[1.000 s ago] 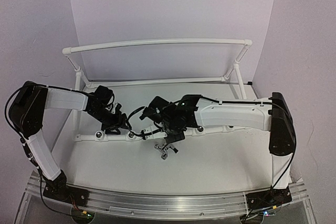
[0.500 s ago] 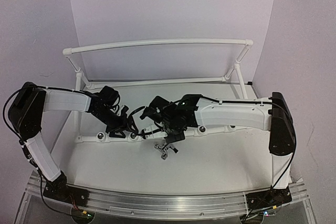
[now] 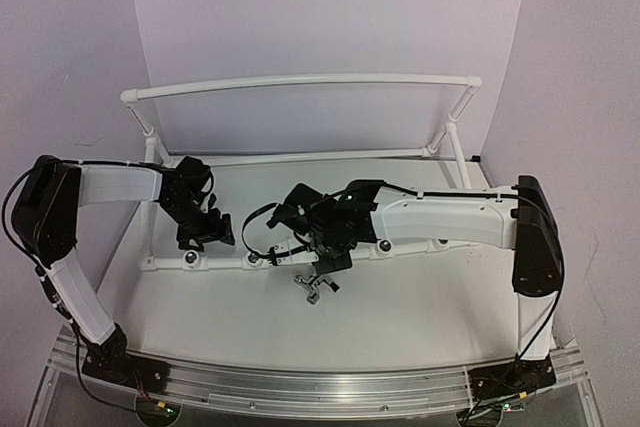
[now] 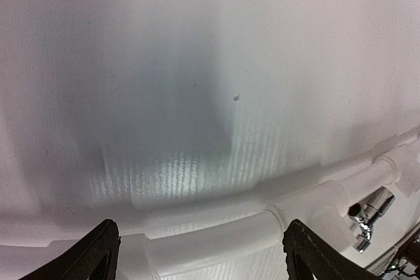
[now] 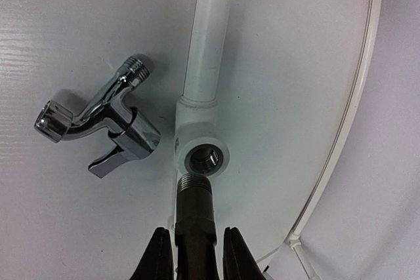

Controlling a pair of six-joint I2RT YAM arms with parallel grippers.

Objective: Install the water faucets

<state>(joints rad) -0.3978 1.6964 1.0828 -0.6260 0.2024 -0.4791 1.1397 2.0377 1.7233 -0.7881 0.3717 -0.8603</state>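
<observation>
My right gripper (image 5: 195, 233) is shut on a dark water faucet's threaded stem (image 5: 194, 204). The stem's tip sits just in front of an open silver-ringed socket (image 5: 204, 159) of the white pipe frame (image 5: 207, 44), and is not inside it. A second, chrome faucet (image 5: 98, 126) lies loose on the table left of that socket; it also shows in the top view (image 3: 314, 285), just in front of my right gripper (image 3: 322, 255). My left gripper (image 4: 203, 244) is open and empty, its fingers just behind the frame's front pipe (image 4: 216, 244); it also shows in the top view (image 3: 203, 229).
The frame's front rail (image 3: 410, 245) carries more sockets (image 3: 188, 259). Its tall rear rail (image 3: 300, 82) spans the back. A chrome fitting (image 4: 369, 213) shows by the pipe at the right of the left wrist view. A long white pipe of the frame runs right of the socket.
My left gripper has drawn back to the left along the front rail, away from the right gripper. The right arm and the loose faucet have not moved.
</observation>
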